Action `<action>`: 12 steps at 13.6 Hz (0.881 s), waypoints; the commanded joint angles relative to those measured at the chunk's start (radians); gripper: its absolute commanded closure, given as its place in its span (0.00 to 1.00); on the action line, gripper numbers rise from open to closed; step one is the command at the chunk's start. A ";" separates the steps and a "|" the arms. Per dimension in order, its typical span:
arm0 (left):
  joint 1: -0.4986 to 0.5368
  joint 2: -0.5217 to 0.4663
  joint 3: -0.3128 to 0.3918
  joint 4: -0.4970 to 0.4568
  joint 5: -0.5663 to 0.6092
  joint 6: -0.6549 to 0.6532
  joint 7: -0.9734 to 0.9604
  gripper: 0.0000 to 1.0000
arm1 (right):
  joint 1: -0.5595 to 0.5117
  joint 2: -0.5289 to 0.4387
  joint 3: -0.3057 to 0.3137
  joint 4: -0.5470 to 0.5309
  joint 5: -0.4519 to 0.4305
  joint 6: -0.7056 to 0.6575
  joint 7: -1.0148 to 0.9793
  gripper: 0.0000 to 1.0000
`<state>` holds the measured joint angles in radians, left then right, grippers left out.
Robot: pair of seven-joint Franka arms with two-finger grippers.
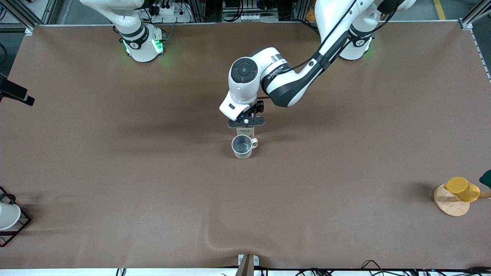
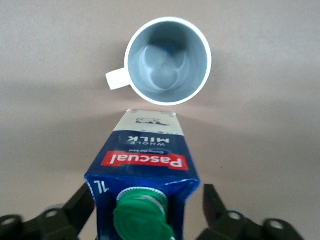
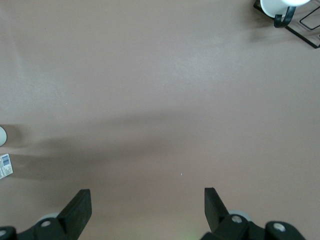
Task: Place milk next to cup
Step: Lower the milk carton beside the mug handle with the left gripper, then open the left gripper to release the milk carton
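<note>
Fingers (image 2: 80, 202) wide, probably clear of milk (image 2: 145, 165) (upright).

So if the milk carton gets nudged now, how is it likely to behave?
The milk stands tall on a narrow base beside the cup, so it probably tips rather than slides. Its printed sides look smooth, perhaps slippery. The left gripper is open around it.

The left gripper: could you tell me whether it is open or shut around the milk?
Open. In the left wrist view the left gripper has its fingers spread clear of both sides of the milk, which stands upright beside the cup.
</note>
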<state>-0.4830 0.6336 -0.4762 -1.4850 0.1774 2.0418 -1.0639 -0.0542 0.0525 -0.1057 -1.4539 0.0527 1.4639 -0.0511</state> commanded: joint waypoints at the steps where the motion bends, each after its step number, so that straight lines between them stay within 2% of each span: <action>1: -0.008 -0.031 0.005 0.026 0.024 -0.006 -0.028 0.00 | 0.017 -0.002 -0.005 -0.010 -0.031 0.007 -0.012 0.00; 4: 0.012 -0.116 0.005 0.028 0.016 -0.054 -0.027 0.00 | 0.020 0.006 -0.005 -0.006 -0.033 0.001 -0.006 0.00; 6: 0.062 -0.198 0.002 0.028 0.014 -0.155 -0.025 0.00 | 0.020 0.018 -0.006 0.001 -0.033 0.003 -0.003 0.00; 9: 0.167 -0.287 0.005 0.025 0.020 -0.222 -0.022 0.00 | 0.014 0.035 -0.006 0.017 -0.022 0.006 -0.004 0.00; 11: 0.227 -0.336 0.005 0.012 0.033 -0.296 0.013 0.00 | 0.036 0.030 -0.005 0.007 -0.045 0.003 -0.009 0.00; 12: 0.262 -0.351 0.005 0.005 0.034 -0.340 0.057 0.00 | 0.059 0.032 -0.003 0.004 -0.097 0.001 -0.003 0.00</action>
<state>-0.2696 0.3317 -0.4657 -1.4332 0.1825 1.7539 -1.0415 -0.0386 0.0745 -0.1037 -1.4583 0.0209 1.4708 -0.0538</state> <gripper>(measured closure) 0.000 0.000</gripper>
